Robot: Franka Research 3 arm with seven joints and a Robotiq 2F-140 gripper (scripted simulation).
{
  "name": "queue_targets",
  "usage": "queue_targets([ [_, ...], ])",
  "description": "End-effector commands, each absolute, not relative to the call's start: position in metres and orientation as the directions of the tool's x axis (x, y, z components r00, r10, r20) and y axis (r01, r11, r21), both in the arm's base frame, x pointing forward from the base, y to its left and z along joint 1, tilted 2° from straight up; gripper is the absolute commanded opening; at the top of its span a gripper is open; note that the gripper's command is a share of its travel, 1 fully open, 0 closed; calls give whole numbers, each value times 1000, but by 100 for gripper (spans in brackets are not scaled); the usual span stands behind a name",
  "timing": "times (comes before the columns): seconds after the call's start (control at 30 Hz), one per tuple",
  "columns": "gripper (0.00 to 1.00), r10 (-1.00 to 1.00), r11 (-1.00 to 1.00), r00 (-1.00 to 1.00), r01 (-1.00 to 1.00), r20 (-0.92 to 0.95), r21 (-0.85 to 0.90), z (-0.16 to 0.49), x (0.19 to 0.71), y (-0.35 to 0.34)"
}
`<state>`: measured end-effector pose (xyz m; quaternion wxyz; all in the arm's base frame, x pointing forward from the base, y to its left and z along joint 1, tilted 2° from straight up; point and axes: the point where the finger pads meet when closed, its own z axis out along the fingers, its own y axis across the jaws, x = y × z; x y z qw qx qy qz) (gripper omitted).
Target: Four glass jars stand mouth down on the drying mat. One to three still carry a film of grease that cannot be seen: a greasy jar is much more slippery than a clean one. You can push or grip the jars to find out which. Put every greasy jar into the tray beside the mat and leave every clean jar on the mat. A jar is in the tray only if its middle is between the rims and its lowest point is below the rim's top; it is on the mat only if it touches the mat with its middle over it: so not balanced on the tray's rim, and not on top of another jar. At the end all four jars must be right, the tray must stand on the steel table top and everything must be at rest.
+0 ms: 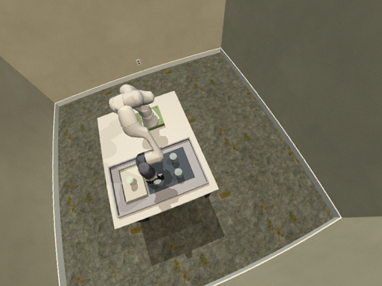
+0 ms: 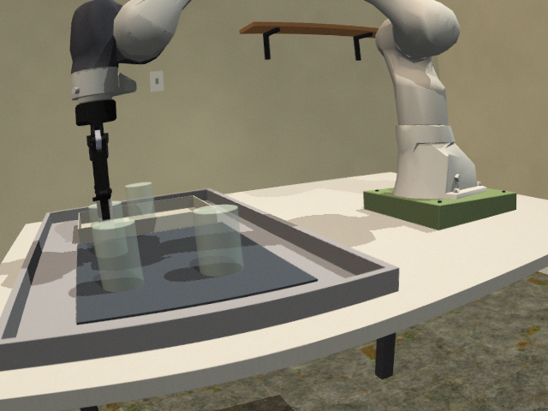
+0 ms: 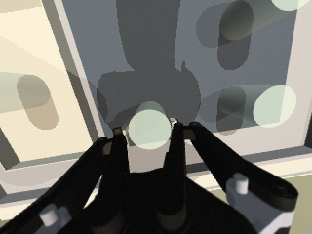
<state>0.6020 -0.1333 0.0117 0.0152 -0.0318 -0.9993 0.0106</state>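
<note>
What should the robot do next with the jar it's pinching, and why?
Probably lift the jar a little, straight up, to feel whether it slips. The gripper has its jaws shut on it, one on each side, while it stands on the dark mat. If it slides out, it is likely greasy and belongs in the tray, where one jar already sits.
</note>
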Motion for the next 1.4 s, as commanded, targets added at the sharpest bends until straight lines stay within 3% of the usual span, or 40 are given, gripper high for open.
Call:
queue_targets([
  [0.0,0,66,998,-997,66,30,-25,11,602,-134],
  [1.37,0,66,998,-997,66,30,-25,103,605,-132],
])
